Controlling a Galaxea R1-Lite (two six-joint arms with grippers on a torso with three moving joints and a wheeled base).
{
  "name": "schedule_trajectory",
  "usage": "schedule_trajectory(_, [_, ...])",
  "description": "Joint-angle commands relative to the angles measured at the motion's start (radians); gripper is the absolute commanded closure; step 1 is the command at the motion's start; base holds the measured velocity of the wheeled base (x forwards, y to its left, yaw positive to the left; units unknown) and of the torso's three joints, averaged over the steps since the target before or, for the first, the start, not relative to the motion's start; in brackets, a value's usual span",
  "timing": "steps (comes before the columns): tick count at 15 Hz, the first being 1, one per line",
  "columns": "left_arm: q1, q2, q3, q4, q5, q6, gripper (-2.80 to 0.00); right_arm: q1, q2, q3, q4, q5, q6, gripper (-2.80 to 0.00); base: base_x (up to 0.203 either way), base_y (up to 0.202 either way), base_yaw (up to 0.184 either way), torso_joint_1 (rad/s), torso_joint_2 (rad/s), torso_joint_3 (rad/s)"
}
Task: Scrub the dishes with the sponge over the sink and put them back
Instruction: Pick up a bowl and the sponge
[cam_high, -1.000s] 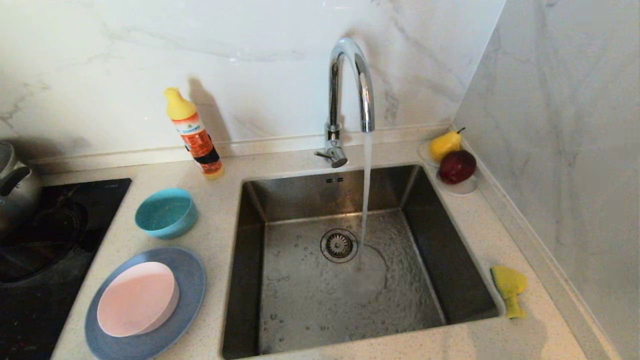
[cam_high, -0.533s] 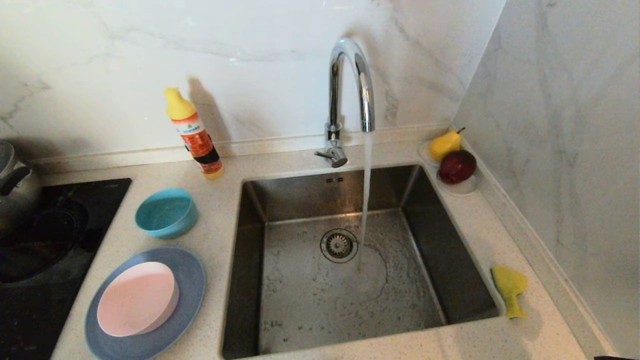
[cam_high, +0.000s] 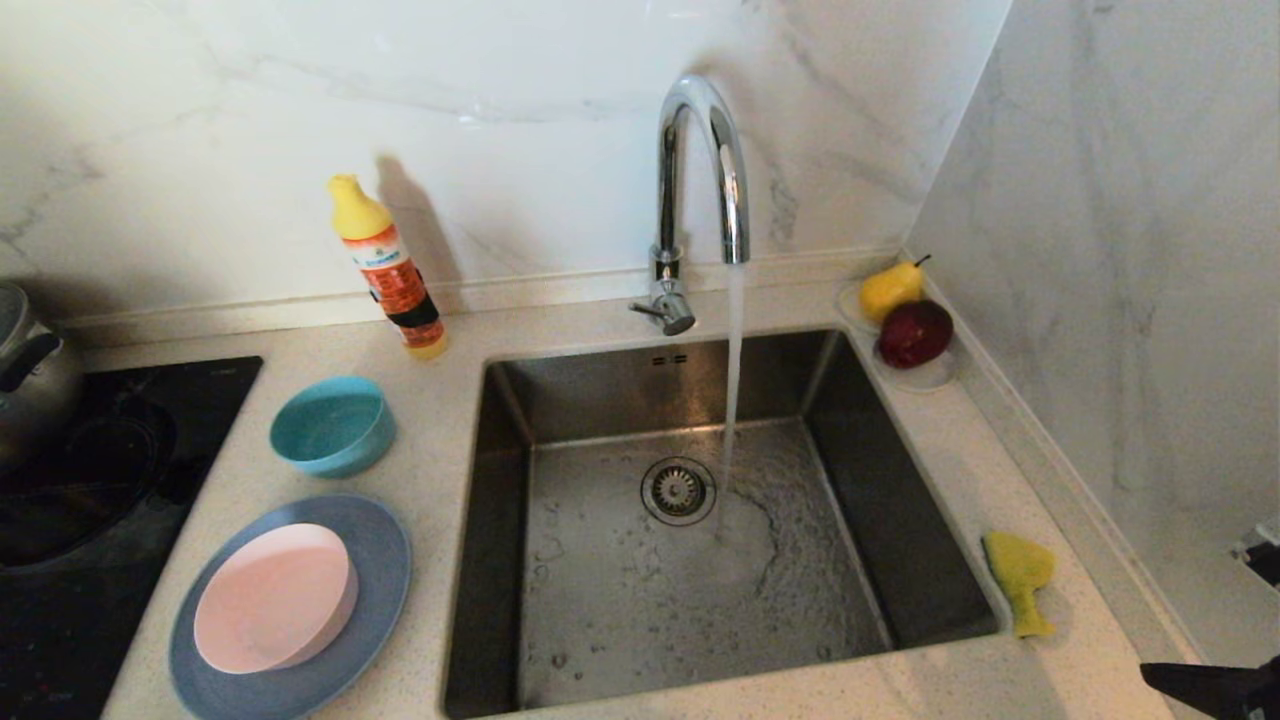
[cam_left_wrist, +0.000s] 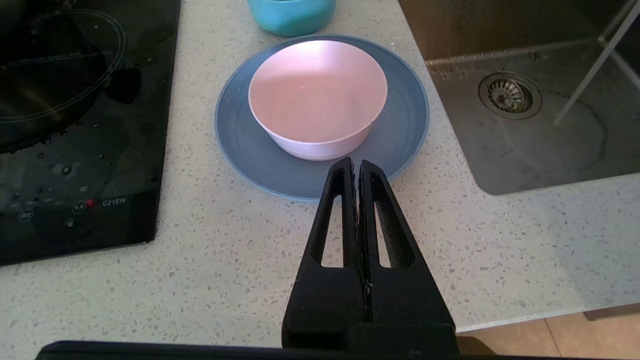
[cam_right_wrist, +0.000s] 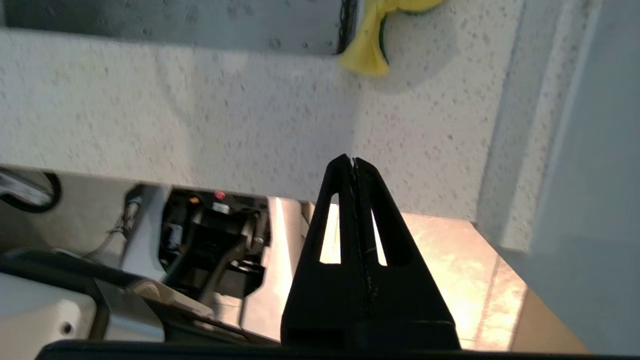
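Entering bottom-right corner since before: right gripper (cam_high: 1150, 672), shut, near sponge (cam_high: 1018, 580).

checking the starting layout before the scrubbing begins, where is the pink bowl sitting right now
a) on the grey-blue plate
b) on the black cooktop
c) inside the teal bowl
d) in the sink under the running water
a: the pink bowl rests upright on the grey-blue plate, on the counter left of the sink, with the teal bowl standing apart behind it.
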Motion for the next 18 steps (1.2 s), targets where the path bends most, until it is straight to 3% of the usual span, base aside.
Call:
schedule_trajectory(1, [0.0, 0.002, 0.0, 0.0, 0.0, 0.001, 0.0, 0.003, 0.044, 0.0, -0.03, 0.001, 0.013, 0.0, 0.0, 0.0, 0.0, 0.0, 0.0, 0.0])
schedule_trajectory(18, [0.0, 0.002, 0.0, 0.0, -0.001, 0.001, 0.0, 0.047, 0.054, -0.002, -0.043, -0.022, 0.038, 0.0, 0.0, 0.0, 0.0, 0.0, 0.0, 0.0])
